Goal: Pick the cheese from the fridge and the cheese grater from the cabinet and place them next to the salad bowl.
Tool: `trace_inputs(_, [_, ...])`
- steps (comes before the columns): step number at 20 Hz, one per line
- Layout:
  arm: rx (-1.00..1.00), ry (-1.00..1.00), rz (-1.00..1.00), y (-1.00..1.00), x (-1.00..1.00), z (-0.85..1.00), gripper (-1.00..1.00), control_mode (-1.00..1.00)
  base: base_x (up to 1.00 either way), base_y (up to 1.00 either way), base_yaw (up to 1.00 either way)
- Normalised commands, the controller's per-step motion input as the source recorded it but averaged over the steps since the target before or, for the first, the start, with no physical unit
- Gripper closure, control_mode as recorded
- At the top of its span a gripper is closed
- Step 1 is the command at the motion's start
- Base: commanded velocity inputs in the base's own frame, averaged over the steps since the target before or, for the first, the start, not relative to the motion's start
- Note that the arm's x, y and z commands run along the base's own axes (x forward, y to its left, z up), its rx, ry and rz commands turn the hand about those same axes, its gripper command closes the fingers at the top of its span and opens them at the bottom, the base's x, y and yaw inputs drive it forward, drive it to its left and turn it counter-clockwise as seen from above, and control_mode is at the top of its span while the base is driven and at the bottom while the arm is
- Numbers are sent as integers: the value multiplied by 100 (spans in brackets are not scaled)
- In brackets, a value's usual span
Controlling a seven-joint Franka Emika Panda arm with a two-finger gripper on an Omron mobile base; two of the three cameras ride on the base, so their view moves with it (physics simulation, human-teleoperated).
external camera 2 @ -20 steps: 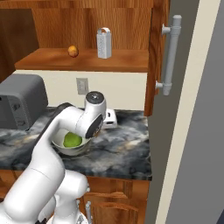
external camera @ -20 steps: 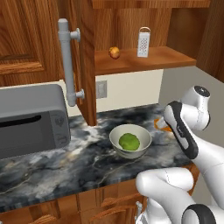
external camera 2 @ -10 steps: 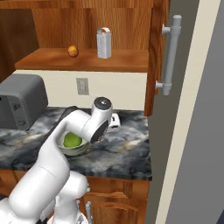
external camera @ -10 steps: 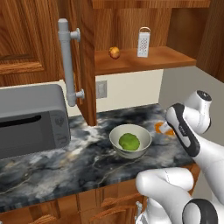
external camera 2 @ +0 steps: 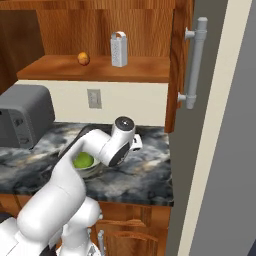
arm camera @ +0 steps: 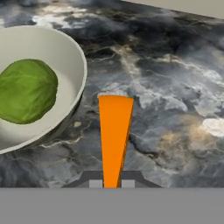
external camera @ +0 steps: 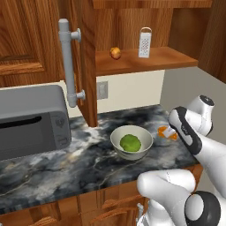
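Cheese (arm camera: pixel 114 138) sits pinched in the tool (arm camera: pixel 112 183), held low over the marble table (arm camera: pixel 175 87) just right of the bowl (arm camera: pixel 65 52); judging from the task, it is carried here to be set down beside the bowl. Left to right in the hand view: the green ball (arm camera: pixel 26 89) in the bowl, then the wedge. Its long axis runs straight away from the tool along the table, broad end far, narrow end between the fingertips. Up on the cabinet shelf (external camera: pixel 163 57) the grater (external camera: pixel 145 43) stands upright, not yet fetched
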Motion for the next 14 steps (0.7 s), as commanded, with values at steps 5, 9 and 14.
trace_inputs(5, [0, 1, 20, -4, 15, -6, 100, -100, 0, 0, 0])
trace_inputs(9, [0, 0, 20, 0, 9, -14, 100, -100, 0, 0, 0])
trace_inputs(14, [0, 0, 14, 0, 18, -16, 100, -100, 0, 0, 0])
